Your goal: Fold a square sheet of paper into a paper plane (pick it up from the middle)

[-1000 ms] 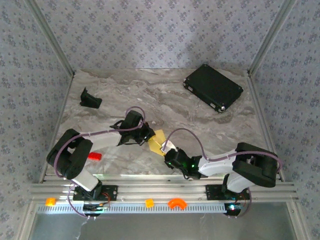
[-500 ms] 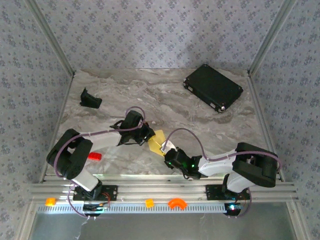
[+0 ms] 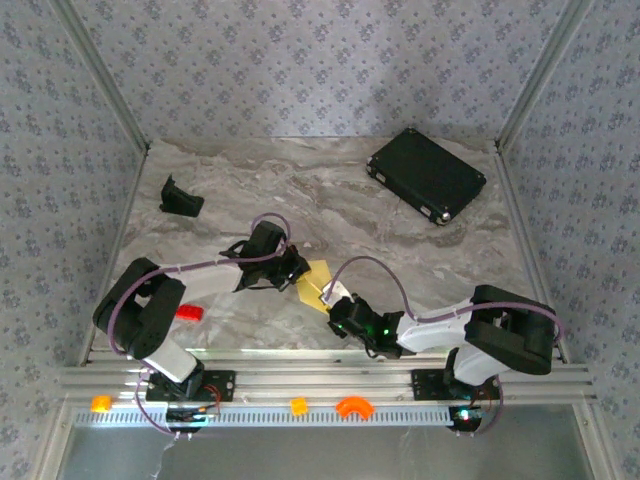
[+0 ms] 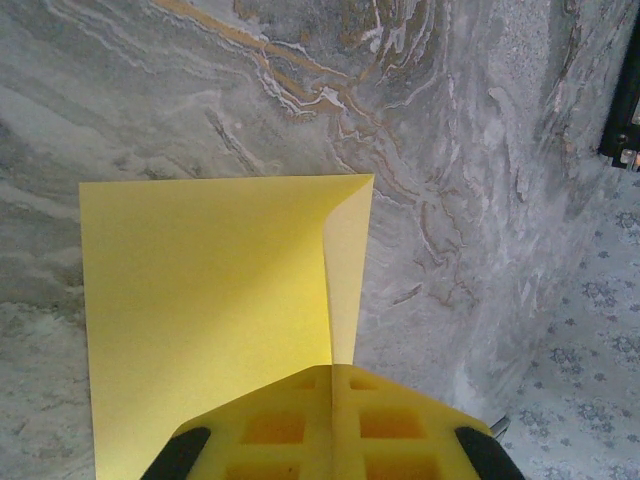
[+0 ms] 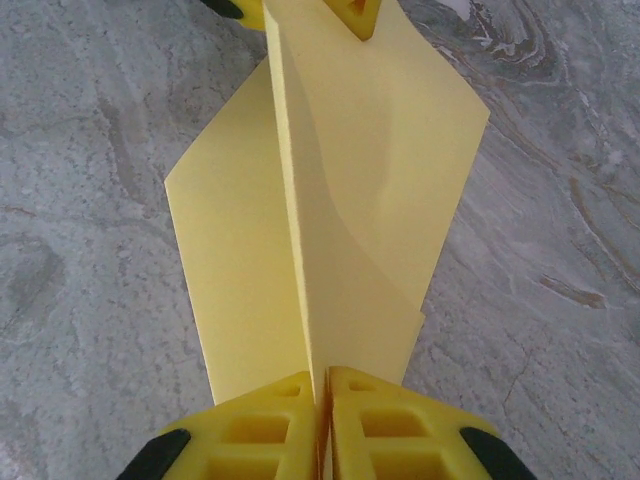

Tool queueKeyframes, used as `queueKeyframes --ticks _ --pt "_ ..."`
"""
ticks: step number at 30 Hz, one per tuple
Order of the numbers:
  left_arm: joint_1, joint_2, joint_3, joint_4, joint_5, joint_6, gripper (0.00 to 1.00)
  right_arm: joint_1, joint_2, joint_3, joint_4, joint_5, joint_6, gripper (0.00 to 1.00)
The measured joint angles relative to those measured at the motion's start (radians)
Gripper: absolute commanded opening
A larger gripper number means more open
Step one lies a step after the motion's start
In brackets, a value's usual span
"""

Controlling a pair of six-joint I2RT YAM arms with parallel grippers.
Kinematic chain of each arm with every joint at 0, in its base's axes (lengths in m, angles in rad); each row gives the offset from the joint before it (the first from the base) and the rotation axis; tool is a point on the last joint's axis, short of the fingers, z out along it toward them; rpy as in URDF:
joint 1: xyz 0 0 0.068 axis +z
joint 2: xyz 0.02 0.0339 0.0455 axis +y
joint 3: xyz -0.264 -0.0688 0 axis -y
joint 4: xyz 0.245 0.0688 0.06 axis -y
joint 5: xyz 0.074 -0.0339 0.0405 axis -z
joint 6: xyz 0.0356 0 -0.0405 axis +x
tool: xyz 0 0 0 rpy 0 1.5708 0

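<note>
Right gripper (image 5: 322, 388) has nipped tighter on the square sheet of paper (image 5: 350, 190); left gripper (image 4: 332, 388), at ten o'clock, pinches it too.

This is a robot test cell in a lab, not a home. A marble-patterned desk (image 3: 400, 230) is boxed in by wallpapered panels (image 3: 300, 70). Aluminium posts (image 3: 100, 75) rise from the desk's far corners. An aluminium rail (image 3: 330, 380) along its near edge carries the left arm (image 3: 150, 310) and right arm (image 3: 500, 335).

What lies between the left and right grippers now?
The folded yellow sheet of paper spans the gap, pinched by the left gripper and right gripper, seen in the top external view.
</note>
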Motion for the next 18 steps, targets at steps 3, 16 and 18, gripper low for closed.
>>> queueKeyframes --ticks 3,16,18 --pt "0.000 0.000 0.000 0.000 0.000 0.000 0.00 -0.002 0.000 0.000 0.000 -0.002 0.005 0.08" --pt "0.016 -0.010 0.000 -0.035 -0.004 0.009 0.43 -0.039 0.003 0.000 -0.001 -0.072 0.065 0.00" --pt "0.029 -0.029 0.000 -0.063 -0.011 0.023 0.55 -0.056 0.008 0.000 0.001 -0.106 0.089 0.00"
